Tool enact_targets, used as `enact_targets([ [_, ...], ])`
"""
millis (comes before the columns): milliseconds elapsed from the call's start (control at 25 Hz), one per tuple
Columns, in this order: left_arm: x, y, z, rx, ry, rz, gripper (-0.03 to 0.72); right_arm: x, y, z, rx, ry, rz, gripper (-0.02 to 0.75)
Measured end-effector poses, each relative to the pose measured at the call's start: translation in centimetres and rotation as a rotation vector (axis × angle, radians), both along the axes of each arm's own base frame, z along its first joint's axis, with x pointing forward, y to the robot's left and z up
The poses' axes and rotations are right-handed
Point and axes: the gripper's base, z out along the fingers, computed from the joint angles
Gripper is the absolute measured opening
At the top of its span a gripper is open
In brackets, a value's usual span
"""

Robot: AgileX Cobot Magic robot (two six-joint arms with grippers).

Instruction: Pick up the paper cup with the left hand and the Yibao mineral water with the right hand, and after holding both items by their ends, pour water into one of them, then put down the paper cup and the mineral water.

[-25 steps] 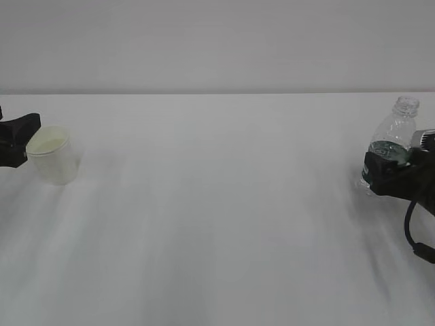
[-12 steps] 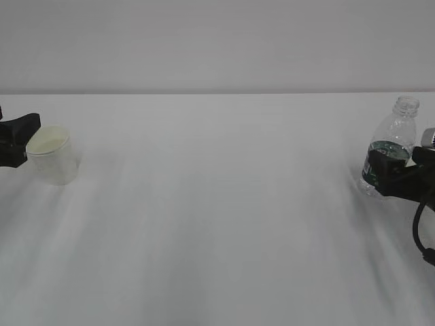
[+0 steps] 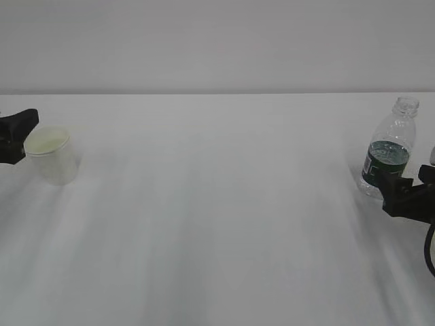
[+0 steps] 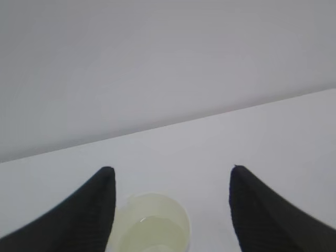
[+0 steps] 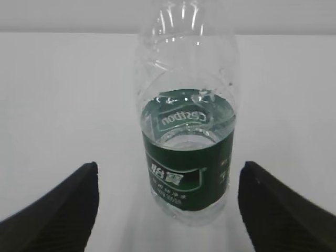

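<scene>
The paper cup [image 3: 49, 155] stands upright near the far left edge of the white table [image 3: 217, 224], its cream inside showing. The left hand [image 3: 15, 134] sits just beside it at the frame's border, one black fingertip close to the rim. In the left wrist view the two dark fingers [image 4: 89, 215] are spread wide, and the cup [image 4: 149, 226] lies low between them, nearer the left finger; I cannot tell whether that finger touches it.

Over on the right edge, the Yibao mineral water [image 3: 389, 151] stands upright with its neck uncapped, green label band facing out. The right hand [image 3: 408, 193] is low and just in front of the bottle, partly cut off by the frame. From the right wrist view its fingers [image 5: 63, 210] are splayed well apart, with the bottle [image 5: 186, 126] between them, close to the right finger, and a clear gap only on the left.

Between cup and bottle the tabletop runs as one broad bare stretch, back to a plain pale wall [image 3: 217, 41].
</scene>
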Motion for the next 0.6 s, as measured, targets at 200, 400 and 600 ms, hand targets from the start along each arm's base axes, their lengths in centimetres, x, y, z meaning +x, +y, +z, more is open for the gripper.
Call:
enact_targets([
  [200,-0.2,0.0,0.7,0.005,-0.016,0.002,0.477,-0.6,0.0,0.3,0.0,0.0,0.0,0.626],
  [400,-0.5,0.0,1.5,0.011,-0.036,0.003,0.476,-1.4,0.1,0.8,-0.001,-0.007,0.0,0.622],
  [600,-0.9,0.1,2.3,0.023,-0.044,0.011,0.475,-2.0,0.2,1.4,-0.002,-0.023,0.005,0.615],
])
